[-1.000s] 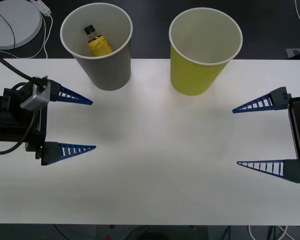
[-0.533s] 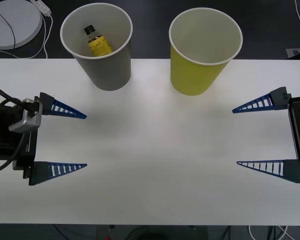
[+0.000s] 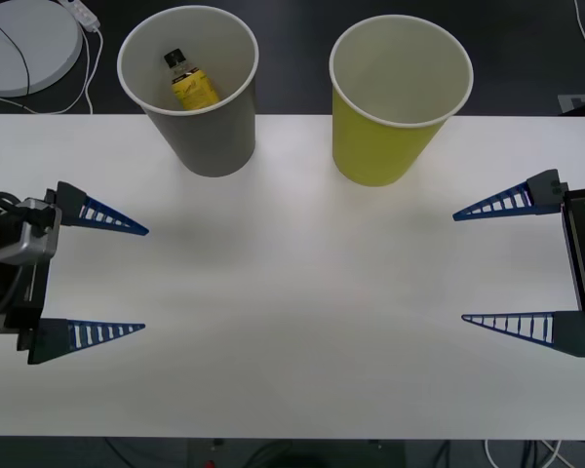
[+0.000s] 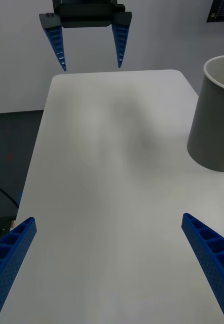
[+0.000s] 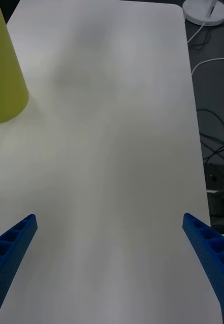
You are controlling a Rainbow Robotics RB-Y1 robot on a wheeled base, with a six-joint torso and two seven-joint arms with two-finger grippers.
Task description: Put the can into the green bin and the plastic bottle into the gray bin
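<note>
The gray bin (image 3: 210,146) stands at the back left of the white table, and the plastic bottle (image 3: 188,84), yellow with a black cap, lies inside it. To its right stands the green bin (image 3: 375,151), whose white inner wall is all I see of its inside. The can is out of view. My left gripper (image 3: 144,279) hangs open over the table's left side, in front of the gray bin (image 4: 213,126). My right gripper (image 3: 459,267) is open at the right side, past the green bin (image 5: 3,76). Both hold nothing.
A white round disc (image 3: 24,39) with a cable lies off the table at the back left. The white table (image 3: 292,292) stretches bare between the two grippers. Across it, the right wrist view shows the left gripper (image 4: 89,43).
My left gripper has drawn back to the left and toward the table's front edge, staying open. The right arm, both bins and the bottle have not moved.
</note>
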